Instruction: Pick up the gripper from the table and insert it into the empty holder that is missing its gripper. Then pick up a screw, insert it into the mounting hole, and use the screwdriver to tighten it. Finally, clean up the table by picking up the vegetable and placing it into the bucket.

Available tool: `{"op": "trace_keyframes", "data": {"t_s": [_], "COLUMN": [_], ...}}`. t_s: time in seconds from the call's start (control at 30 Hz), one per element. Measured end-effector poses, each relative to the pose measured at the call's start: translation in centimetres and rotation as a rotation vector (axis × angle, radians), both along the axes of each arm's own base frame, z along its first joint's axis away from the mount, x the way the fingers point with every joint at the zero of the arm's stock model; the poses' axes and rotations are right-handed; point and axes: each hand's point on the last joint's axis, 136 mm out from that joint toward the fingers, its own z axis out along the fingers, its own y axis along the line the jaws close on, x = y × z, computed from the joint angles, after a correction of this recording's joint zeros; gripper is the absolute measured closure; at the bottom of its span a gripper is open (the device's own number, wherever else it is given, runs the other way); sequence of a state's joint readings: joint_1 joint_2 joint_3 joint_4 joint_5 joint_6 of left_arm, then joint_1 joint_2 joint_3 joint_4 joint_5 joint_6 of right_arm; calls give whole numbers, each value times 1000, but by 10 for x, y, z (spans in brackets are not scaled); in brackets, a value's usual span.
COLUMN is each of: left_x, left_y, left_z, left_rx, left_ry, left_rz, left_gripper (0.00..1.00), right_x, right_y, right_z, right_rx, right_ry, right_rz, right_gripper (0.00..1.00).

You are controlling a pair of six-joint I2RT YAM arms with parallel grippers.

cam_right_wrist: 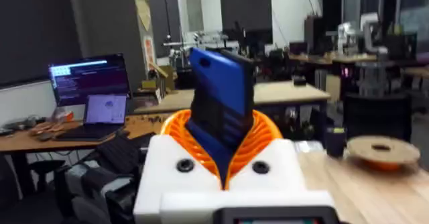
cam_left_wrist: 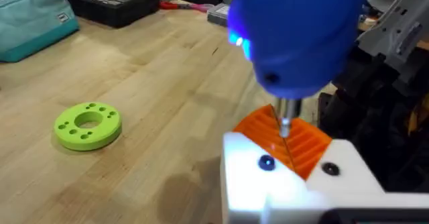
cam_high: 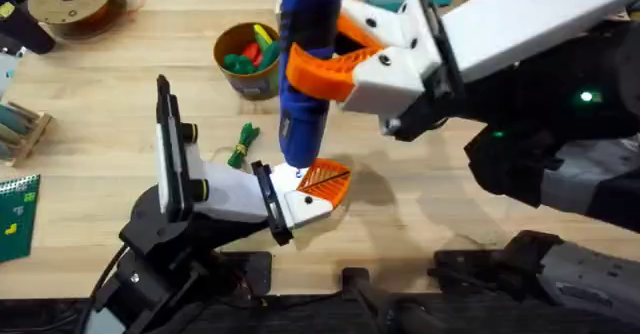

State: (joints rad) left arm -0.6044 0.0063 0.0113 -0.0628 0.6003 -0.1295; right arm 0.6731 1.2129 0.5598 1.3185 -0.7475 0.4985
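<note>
Right fingers (cam_high: 340, 66) grip the screwdriver (cam_high: 303, 84), bit at the holder (cam_high: 300, 206).

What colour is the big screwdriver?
Bright blue; the screwdriver shows best in the overhead view.

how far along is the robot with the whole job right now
Done: the orange gripper sits in the holder. In hand: the right hand holds the blue screwdriver, bit down at the mount. Left: the vegetable lies on the table, not in the bucket.
</note>
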Motion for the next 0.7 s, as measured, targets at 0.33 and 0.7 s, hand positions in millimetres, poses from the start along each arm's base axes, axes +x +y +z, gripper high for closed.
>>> {"op": "trace_keyframes", "data": {"t_s": [0.33, 0.7], "left_x": [0, 0], "left_y": [0, 0], "left_z": [0, 0], "left_rx": [0, 0], "left_ry": [0, 0], "left_rz": [0, 0], "left_gripper": [997, 997], "right_x": [-1, 7], "right_y": [3, 14], "right_z": [-3, -21], "right_rx": [-8, -42], "right_ry": [-2, 40], "right_rz": [0, 6], "right_gripper": [969, 969]}}
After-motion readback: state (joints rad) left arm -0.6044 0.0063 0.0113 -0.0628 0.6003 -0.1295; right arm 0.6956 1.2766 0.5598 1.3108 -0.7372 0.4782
